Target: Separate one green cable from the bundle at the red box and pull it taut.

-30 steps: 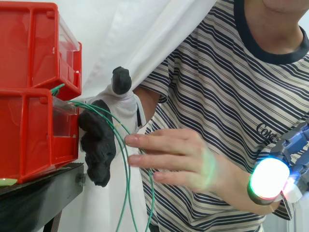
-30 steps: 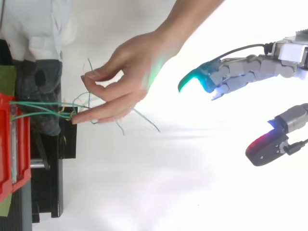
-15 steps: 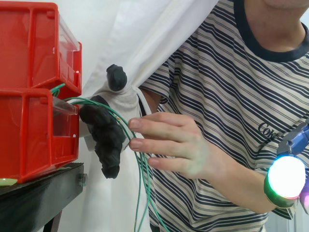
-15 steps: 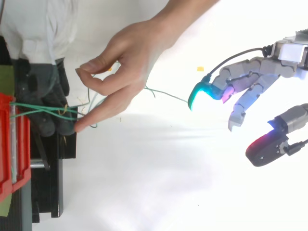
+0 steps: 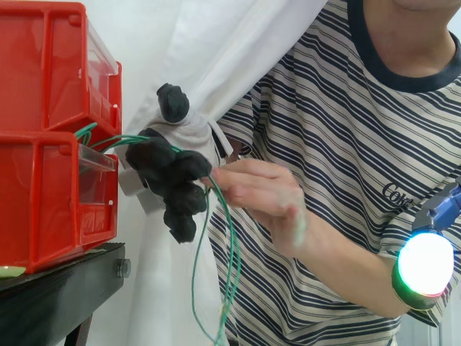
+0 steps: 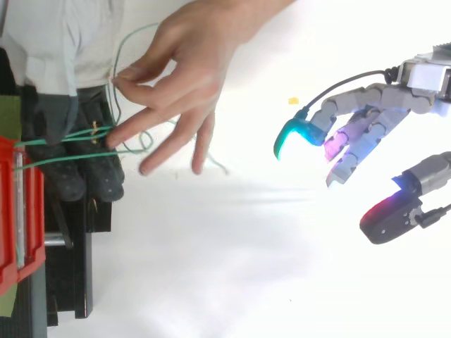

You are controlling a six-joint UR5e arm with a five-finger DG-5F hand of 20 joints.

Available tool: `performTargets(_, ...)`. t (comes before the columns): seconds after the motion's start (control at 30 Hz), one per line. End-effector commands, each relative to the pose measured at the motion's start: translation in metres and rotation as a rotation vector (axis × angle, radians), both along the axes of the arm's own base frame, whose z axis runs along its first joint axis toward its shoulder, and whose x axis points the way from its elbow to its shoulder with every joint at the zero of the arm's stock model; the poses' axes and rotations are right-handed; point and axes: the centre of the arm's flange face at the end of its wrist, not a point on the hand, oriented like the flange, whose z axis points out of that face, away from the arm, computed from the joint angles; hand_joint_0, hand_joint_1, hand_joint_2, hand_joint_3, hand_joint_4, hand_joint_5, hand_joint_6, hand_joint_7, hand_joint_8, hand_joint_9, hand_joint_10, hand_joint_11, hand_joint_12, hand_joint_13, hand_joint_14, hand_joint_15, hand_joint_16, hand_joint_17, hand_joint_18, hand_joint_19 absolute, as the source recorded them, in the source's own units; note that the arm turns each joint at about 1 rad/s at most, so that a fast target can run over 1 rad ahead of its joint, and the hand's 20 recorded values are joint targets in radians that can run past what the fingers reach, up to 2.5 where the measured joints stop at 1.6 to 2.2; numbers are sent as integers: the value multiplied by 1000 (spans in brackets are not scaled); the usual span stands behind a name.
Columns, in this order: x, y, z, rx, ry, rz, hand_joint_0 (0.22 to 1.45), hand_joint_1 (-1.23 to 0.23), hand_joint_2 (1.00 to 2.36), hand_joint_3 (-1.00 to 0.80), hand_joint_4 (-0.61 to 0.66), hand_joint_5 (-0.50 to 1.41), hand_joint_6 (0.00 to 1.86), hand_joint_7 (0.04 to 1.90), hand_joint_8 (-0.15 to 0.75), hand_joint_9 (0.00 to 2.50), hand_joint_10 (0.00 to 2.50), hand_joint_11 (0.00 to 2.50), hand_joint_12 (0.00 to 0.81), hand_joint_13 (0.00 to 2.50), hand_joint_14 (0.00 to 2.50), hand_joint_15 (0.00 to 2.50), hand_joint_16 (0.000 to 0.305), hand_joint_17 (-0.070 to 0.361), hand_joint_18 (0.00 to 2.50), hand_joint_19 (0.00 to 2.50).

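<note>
A: Where are the cables?

B: The green cables (image 5: pixel 232 252) leave the front of the lower bin (image 5: pixel 43 209) at far left, run right in a loose bundle, then hang down in slack loops. None is taut. None is separated for the robot.

A: How will they handle?

B: In my judgement they are thin, light and limp. They give no resistance until pulled straight, and they are likely to slide between thick pads. The best hold is a firm pinch on a single strand on the free run right of the bin, clear of the others. Grabbing a loop risks taking several strands at once.

A: What is in the containers?

B: Two red bins are stacked on a black stand (image 5: pixel 50 288). The lower bin has a clear front panel, and I can make out only the cable roots inside. The contents of the upper bin (image 5: pixel 43 72) cannot be seen.

A: What lies to the right of the bins?

B: A black-fingered hand is open at the bundle just beside the bin. A person's hand (image 6: pixel 180 63) pinches strands next to it.

A: And the robot?

B: The hand (image 6: pixel 366 120) hangs well apart at far right. Its fingers are relaxed and spread, and it grasps nothing.
</note>
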Motion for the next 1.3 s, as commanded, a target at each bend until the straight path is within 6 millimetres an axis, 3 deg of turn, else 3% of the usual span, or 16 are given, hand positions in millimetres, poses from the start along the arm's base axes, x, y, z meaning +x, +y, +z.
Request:
performTargets(0.0, 0, 0, 0, 0, 0, -1, 607, -673, 1000, -500, 355, -193, 503, 799, 295, 1117, 6, 197, 267, 898, 8, 198, 34, 77, 626, 627)
performTargets(0.13, 0, 0, 0, 0, 0, 0, 650, -676, 1000, -500, 377, -152, 503, 935, 303, 1360, 7, 225, 265, 986, 7, 172, 30, 67, 657, 612)
performTargets(0.37, 0, 0, 1, 0, 0, 0, 678, -630, 1000, -500, 383, -130, 503, 1050, 343, 1487, 7, 210, 280, 1052, 7, 176, 28, 62, 699, 598)
performTargets(0.57, 0, 0, 0, 0, 0, -1, 705, -652, 1000, -500, 364, -123, 503, 836, 311, 1641, 8, 232, 288, 1192, 8, 202, 25, 57, 781, 589)
performTargets(0.93, 0, 0, 0, 0, 0, 0, 742, -627, 1000, -500, 366, -110, 502, 769, 271, 1713, 8, 230, 269, 1114, 8, 199, 24, 54, 691, 564)
performTargets(1.03, 0, 0, 0, 0, 0, 0, 743, -639, 1000, -500, 368, -133, 502, 728, 297, 1588, 6, 171, 265, 1103, 9, 225, 25, 57, 639, 556)
performTargets(1.27, 0, 1, 0, 0, 1, 2, 711, -619, 1000, -500, 420, -136, 502, 701, 328, 1680, 7, 194, 287, 1181, 11, 252, 28, 62, 617, 575)
